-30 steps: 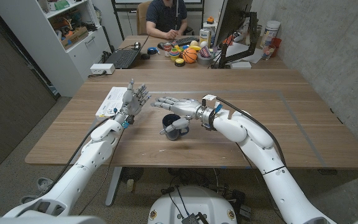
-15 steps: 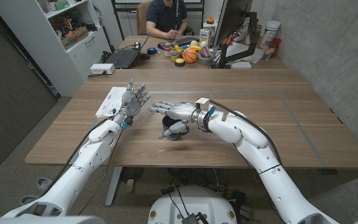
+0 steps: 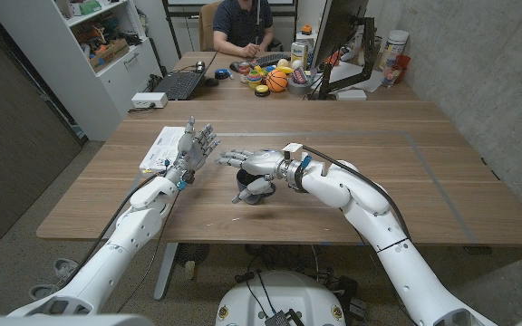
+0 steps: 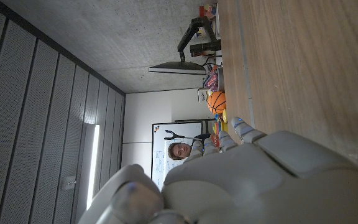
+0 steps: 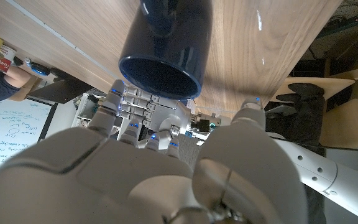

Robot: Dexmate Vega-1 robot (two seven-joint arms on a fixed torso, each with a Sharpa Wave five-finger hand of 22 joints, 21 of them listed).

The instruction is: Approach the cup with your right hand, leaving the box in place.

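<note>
A dark blue cup (image 3: 250,188) stands on the wooden table (image 3: 424,181) near its middle. My right hand (image 3: 254,163) hovers just above the cup, fingers stretched out apart over its rim and thumb down beside it, holding nothing. In the right wrist view the cup (image 5: 166,37) shows its open mouth just beyond my right hand (image 5: 148,168). A flat white box (image 3: 161,148) lies at the table's left side. My left hand (image 3: 194,145) is raised beside the box, fingers apart and pointing up, empty. The left wrist view shows the palm side of the left hand (image 4: 247,180).
At the table's far end are a laptop (image 3: 181,84), a monitor (image 3: 341,36), an orange ball (image 3: 277,80) among small clutter, and a seated person (image 3: 243,23). A shelf (image 3: 107,36) stands at the back left. Bare wood lies to the right of the cup.
My right hand has slid a little to the left and settled lower over the cup. The cup, the box and my left hand have stayed put.
</note>
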